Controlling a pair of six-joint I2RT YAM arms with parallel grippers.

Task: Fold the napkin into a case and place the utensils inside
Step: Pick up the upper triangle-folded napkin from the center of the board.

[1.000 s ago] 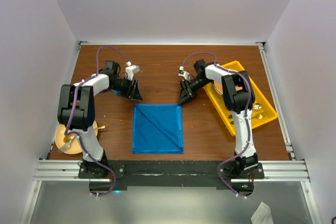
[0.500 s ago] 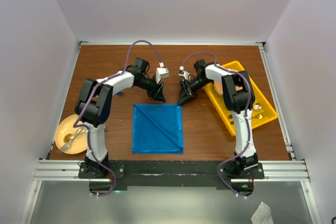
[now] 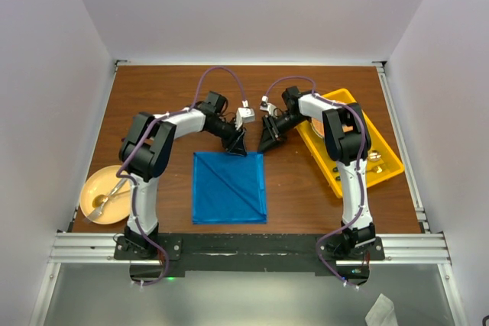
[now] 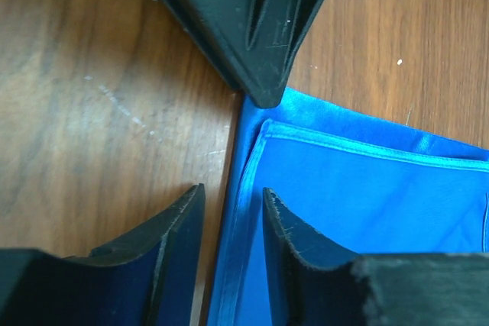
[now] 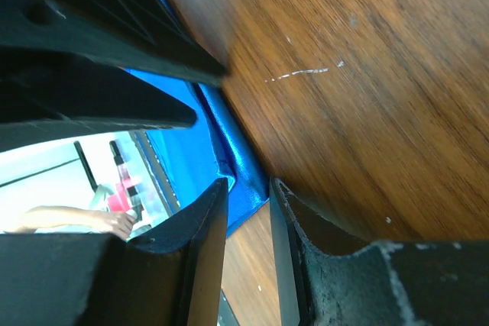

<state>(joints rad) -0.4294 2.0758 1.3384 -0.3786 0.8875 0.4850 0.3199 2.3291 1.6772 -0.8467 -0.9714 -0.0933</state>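
Note:
The napkin (image 3: 229, 187) lies flat on the wooden table as a bright blue square with a diagonal crease. My left gripper (image 3: 238, 145) is low over the right part of its far edge. In the left wrist view the left gripper (image 4: 231, 205) is open, and the layered hem of the napkin (image 4: 367, 204) runs between its fingers. My right gripper (image 3: 267, 143) sits at the far right corner. Its jaws (image 5: 248, 196) stand apart just short of the corner of the napkin (image 5: 183, 135). The two grippers nearly touch. The utensils lie on a plate and in a tray.
A yellow tray (image 3: 386, 164) holding some items stands on the right of the table, beside the right arm. A pale plate (image 3: 90, 188) with a gold spoon (image 3: 101, 202) sits at the near left. White walls close in on three sides.
My left arm has swung right from the napkin's far left corner to beside the right gripper, and its jaws have narrowed. The right arm has not moved.

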